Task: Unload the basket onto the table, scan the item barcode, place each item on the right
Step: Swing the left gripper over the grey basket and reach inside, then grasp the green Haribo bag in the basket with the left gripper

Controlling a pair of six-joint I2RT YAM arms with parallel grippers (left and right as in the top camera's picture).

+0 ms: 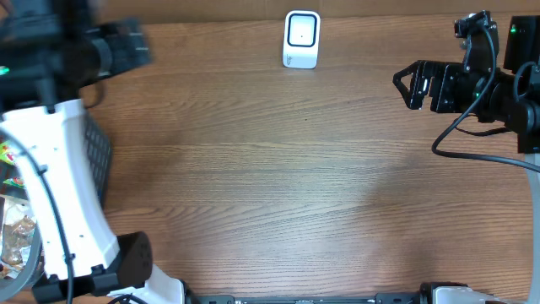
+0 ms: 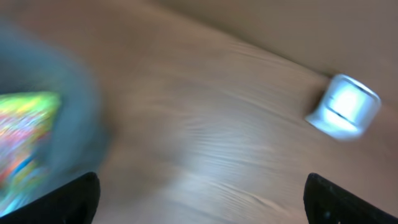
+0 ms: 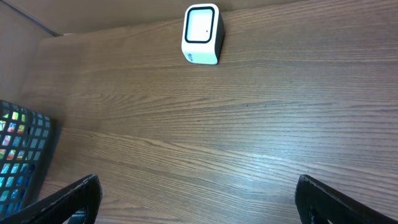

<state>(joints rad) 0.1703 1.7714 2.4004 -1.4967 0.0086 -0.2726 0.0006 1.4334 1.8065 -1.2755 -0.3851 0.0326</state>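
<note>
Overhead: right gripper [image 1: 411, 84] is wide open and empty over the right side of the table [image 1: 278, 186], well apart from the scanner [image 1: 301, 38] standing at the far edge. The left arm [image 1: 59, 186] is blurred there, above the dark mesh basket [image 1: 97, 160] at the left edge. This view looks into the basket from above: snack packets [image 1: 15, 232] inside.

Left wrist, all blurred: left gripper [image 2: 202, 202] fingers spread wide, nothing between them. A colourful packet [image 2: 25, 134] is at left, the scanner at right.

Right wrist: sharp view of the basket wall, with colourful packaging behind the mesh. Can't tell which item is the one to scan.
</note>
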